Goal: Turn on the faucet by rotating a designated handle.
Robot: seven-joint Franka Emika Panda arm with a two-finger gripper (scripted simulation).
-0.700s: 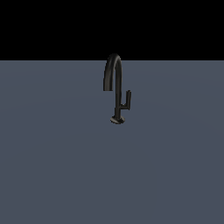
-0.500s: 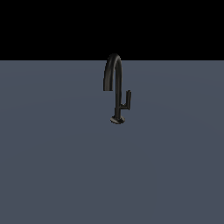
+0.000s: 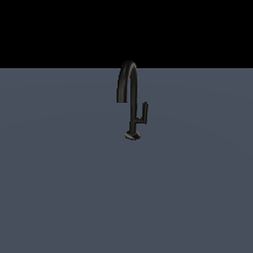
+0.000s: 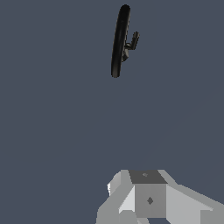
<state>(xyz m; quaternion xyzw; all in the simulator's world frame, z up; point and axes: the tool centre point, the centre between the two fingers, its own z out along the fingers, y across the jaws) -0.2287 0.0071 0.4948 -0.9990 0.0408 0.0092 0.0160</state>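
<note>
One faucet point(image 3: 129, 94) stands alone on the grey floor point(image 3: 59, 188).

Upright blk faucet point(image 3: 129, 94), handle point(image 3: 145, 111) vertical

Blocky grey gripper point(image 4: 151, 199) seen only in the wrist view, faceted flat-shaded body in light and mid grey, darker grey top panel, small dark diamond mark on front face, pale angled side facets, fingertips out of frame

Bare simulated scene: flat grey floor point(image 3: 64, 188)
</note>
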